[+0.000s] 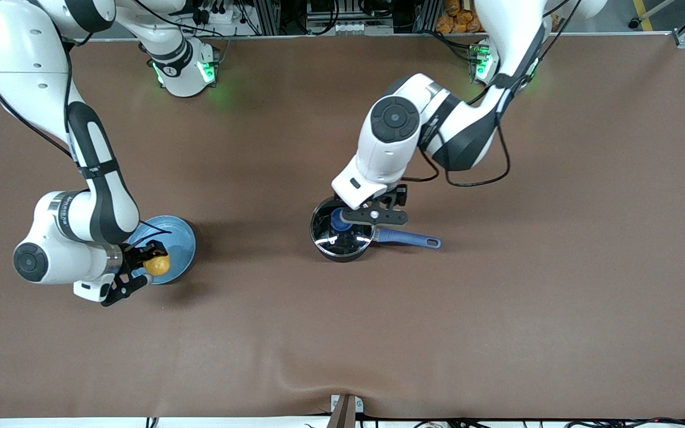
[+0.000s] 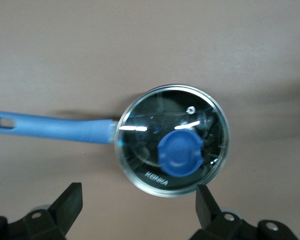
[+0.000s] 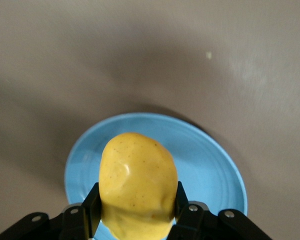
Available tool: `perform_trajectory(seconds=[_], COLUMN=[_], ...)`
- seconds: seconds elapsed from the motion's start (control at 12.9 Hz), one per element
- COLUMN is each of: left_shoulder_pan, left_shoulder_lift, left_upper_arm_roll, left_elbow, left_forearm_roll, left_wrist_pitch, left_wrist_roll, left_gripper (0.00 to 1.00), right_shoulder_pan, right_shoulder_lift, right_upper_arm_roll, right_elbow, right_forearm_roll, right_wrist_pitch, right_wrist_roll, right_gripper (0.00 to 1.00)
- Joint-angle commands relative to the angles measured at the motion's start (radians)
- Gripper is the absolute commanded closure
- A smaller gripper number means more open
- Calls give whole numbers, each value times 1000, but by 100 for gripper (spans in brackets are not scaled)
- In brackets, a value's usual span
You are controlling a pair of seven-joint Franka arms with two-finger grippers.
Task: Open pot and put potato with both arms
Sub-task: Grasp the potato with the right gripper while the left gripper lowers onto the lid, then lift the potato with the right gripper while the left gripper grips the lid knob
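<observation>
Left gripper (image 2: 137, 207) hangs over the pot (image 1: 342, 232), jaws spread wide, nothing between them. Lid (image 2: 172, 140) is seated on the pot, blue knob (image 2: 179, 154) untouched. In the left wrist view the knob sits off-centre between the fingers, closer to one. Risk: if the jaws close from here, one finger likely hits first and shoves the lid sideways or skews the grip, and glass could slip on lift. Pot is light-looking, so it may slide on the table (image 1: 497, 309) or swing by its handle (image 1: 408, 239).

Right gripper (image 3: 137, 210) has jaws closed on the potato (image 3: 137, 185), held above the blue plate (image 3: 210, 165) at the right arm's end of the table, well apart from the pot. Risk: the potato is rounded and the grip looks low on it, so it could roll out in transit. Also, both arms converging on the pot could collide if the lid isn't cleared first.

Contents: pot interior through the glass is mostly reflections, nothing identifiable. Plate otherwise shows bare.
</observation>
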Motion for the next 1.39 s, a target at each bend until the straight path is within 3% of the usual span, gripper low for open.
perform_trajectory(seconds=[0.0, 0.62, 0.85, 1.31], left_shoulder_pan=[-37, -60, -119, -145], left_shoulder_lift=[69, 152, 162, 185], left_upper_arm_roll=[16, 18, 82, 110], left_elbow=[38, 66, 66, 67], left_forearm_roll=[-4, -4, -4, -4], left_wrist_pitch=[67, 130, 134, 159], left_wrist_roll=[-7, -102, -125, -120], left_gripper=[0, 1, 2, 6], right_shoulder_pan=[11, 62, 82, 147], right_shoulder_lift=[-26, -52, -63, -69], right_upper_arm_roll=[18, 150, 184, 186], right_elbow=[29, 52, 53, 53], right_forearm_roll=[10, 10, 2, 1], right_wrist_pitch=[-17, -15, -17, -17], right_wrist_roll=[-11, 222, 331, 480], right_gripper=[100, 100, 100, 100])
